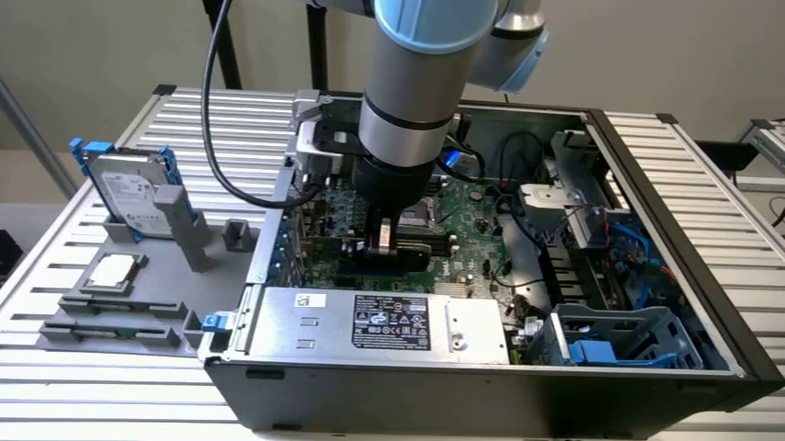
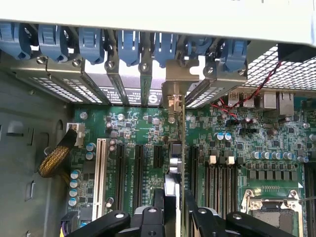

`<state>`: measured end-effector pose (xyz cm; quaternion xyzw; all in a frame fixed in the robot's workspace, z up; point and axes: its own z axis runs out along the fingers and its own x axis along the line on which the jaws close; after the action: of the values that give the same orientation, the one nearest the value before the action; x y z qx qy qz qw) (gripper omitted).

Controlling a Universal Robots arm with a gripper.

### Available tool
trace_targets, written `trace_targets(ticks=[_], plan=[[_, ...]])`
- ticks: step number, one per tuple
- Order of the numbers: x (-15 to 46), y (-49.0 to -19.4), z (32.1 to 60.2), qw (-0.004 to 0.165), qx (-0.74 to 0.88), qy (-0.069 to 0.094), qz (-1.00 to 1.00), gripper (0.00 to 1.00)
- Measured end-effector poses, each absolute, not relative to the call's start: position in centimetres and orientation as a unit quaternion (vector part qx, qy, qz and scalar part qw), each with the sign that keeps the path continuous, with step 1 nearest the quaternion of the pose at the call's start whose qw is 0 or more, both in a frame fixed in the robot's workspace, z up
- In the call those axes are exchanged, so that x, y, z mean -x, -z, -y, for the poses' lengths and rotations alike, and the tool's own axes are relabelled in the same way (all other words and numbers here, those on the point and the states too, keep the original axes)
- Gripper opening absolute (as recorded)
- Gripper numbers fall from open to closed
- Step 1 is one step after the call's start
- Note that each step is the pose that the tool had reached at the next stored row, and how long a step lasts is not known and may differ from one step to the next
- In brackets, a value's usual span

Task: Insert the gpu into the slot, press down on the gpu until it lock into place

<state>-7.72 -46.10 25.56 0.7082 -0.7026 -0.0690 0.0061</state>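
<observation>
The gpu [image 2: 176, 153] is seen edge-on in the wrist view, a thin card standing upright over the green motherboard with its metal bracket [image 2: 175, 91] up at the case's rear wall. My gripper [image 2: 175, 222] is shut on the card, with a black finger [image 2: 148, 219] on either side of it. In the exterior view the gripper [image 1: 385, 241] reaches down into the open case and holds the dark card [image 1: 399, 254] low on the board. A short piece of the blue slot [image 1: 368, 273] shows just under the card. I cannot tell how deep the card sits.
Black expansion slots [image 2: 120, 173] and a white one [image 2: 101, 170] lie beside the card, with memory slots [image 2: 222, 182] and the processor socket [image 2: 269, 207] on the other side. A silver power supply [image 1: 381, 322] flanks the board. A hard drive [image 1: 129, 193] stands outside the case.
</observation>
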Motion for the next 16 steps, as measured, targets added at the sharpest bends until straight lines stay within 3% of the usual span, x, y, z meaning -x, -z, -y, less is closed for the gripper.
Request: trace_targets(ticks=[16], plan=[[7.40,-25.57,45.75,0.010,-0.708,0.070,0.702,0.27]])
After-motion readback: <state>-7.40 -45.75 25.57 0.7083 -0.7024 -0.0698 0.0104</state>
